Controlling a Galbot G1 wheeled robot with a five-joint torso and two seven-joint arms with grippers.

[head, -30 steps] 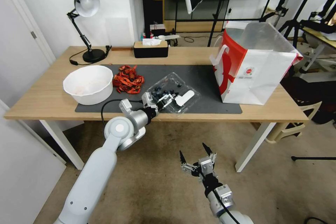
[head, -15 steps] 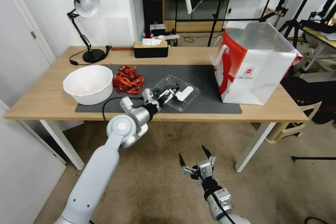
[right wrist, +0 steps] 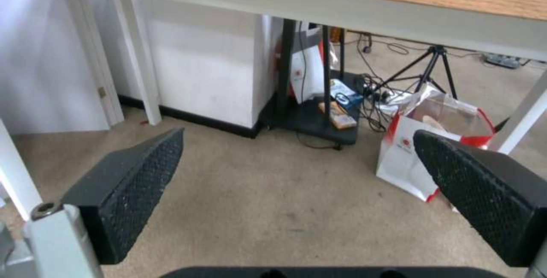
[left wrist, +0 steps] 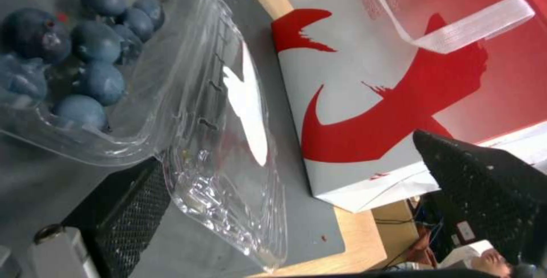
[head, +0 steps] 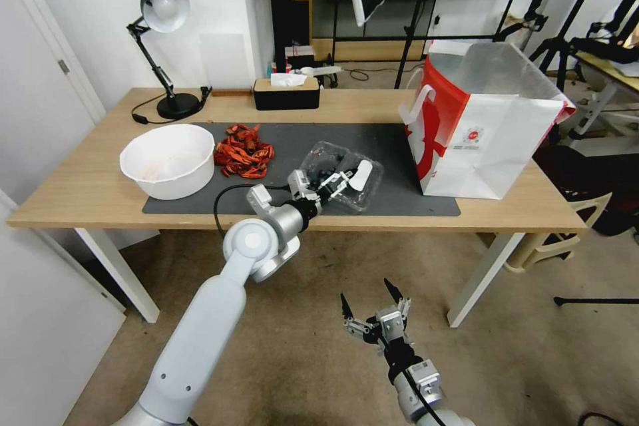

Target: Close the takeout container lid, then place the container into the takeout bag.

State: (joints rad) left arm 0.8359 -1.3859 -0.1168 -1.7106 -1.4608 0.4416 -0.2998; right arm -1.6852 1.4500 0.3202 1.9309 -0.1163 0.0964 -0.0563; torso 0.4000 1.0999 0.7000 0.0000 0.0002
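Takeout bag is stood upright at mat's right end. Takeout container is seen just left of it, lid tilted partway up. Left gripper is spread wide, one finger under lid edge. Right gripper is hung open below table.

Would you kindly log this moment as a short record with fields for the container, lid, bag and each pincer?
takeout container: on the dark mat, holding blueberries
lid: part raised, not closed
takeout bag: upright, open-topped, apart from the container
left pincer: open, one finger under the lid's edge
right pincer: open, low, in front of the table
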